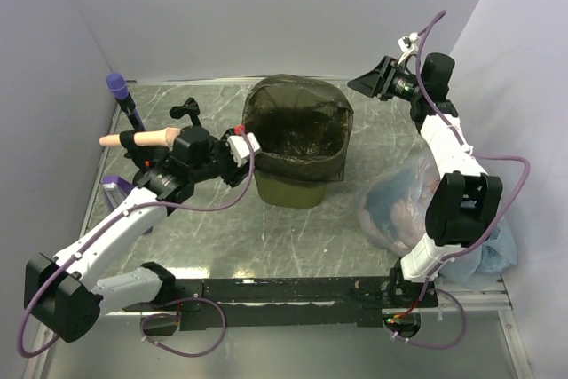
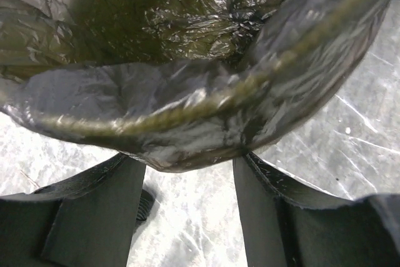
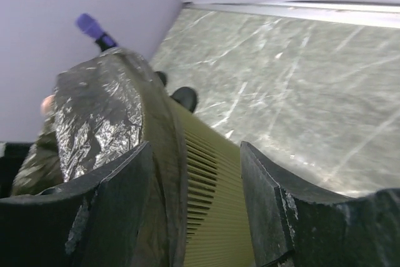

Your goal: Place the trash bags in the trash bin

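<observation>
- Grey marbled table point(image 1: 266, 237).
- Green bin point(image 1: 288, 191) stands mid-table, toward the back.
- Clear bag point(image 1: 395, 206) lies right of it.
- Purple-topped stick point(image 1: 116, 86) at the far left corner.

I operate on a grey-green, white-veined marbled bench point(image 1: 266, 237), bordered at the rear by a silver metal strip point(image 3: 281, 11). Plain pale lavender walls point(image 1: 266, 6) enclose it left, rear and right. Lighting is even.

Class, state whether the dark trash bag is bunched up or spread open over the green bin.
Spread open: the trash bag lines the trash bin, its edge folded down over the rim, hollow interior visible from above.
</observation>
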Robot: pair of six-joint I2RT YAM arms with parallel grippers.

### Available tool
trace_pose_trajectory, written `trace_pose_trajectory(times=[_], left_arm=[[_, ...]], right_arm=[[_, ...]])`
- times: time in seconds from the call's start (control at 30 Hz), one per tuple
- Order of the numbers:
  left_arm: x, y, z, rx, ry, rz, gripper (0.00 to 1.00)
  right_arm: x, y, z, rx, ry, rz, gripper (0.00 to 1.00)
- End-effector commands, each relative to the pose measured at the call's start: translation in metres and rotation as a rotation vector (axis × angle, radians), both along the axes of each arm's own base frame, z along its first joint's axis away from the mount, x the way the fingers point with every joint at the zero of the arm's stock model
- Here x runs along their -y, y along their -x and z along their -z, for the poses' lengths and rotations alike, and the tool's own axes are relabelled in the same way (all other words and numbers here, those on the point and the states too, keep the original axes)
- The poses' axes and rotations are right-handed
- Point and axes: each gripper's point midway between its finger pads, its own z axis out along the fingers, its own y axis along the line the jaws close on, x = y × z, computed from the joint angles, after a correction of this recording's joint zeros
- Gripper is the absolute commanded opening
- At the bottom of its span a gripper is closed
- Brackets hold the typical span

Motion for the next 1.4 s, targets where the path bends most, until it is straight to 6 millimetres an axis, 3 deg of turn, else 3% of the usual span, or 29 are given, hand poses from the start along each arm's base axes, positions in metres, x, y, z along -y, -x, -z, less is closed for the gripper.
trace_pose_trajectory(times=[0.0, 0.2, 0.57, 0.67, 0.8, 0.9, 0.97, 1.1, 1.17, 1.37], left_arm=[[0.004, -0.014, -0.016, 0.052, -0.013, -0.008, 0.62], [0.006, -0.028, -0.016, 0.075, -0.040, -0.023, 0.63], [0.007, -0.039, -0.009, 0.086, -0.061, -0.033, 0.63], [0.008, -0.039, -0.008, 0.085, -0.064, -0.030, 0.63], [0.003, -0.038, -0.004, 0.100, -0.084, -0.034, 0.63], [0.002, -0.036, -0.002, 0.107, -0.092, -0.031, 0.63], [0.001, -0.034, -0.002, 0.106, -0.095, -0.027, 0.63], [0.000, -0.031, -0.010, 0.128, -0.088, -0.014, 0.63], [-0.001, -0.030, -0.010, 0.129, -0.092, -0.012, 0.63], [-0.002, -0.026, -0.007, 0.118, -0.103, -0.001, 0.63]], right_arm=[[-0.021, 0.007, 0.000, -0.010, -0.070, -0.122, 0.64], [-0.025, 0.006, 0.039, -0.141, -0.110, -0.135, 0.61], [-0.036, 0.018, 0.073, -0.201, -0.055, -0.147, 0.57], [-0.023, 0.020, 0.093, -0.253, 0.029, -0.064, 0.55], [0.014, 0.024, 0.107, -0.278, 0.099, 0.055, 0.54], [0.041, 0.028, 0.109, -0.295, 0.092, 0.115, 0.54], [0.053, 0.035, 0.099, -0.266, 0.059, 0.112, 0.54], [0.038, 0.076, 0.055, -0.073, -0.078, -0.194, 0.59], [0.030, 0.091, 0.048, -0.017, -0.073, -0.278, 0.65], [0.015, 0.084, 0.056, 0.033, 0.010, -0.273, 0.66]])
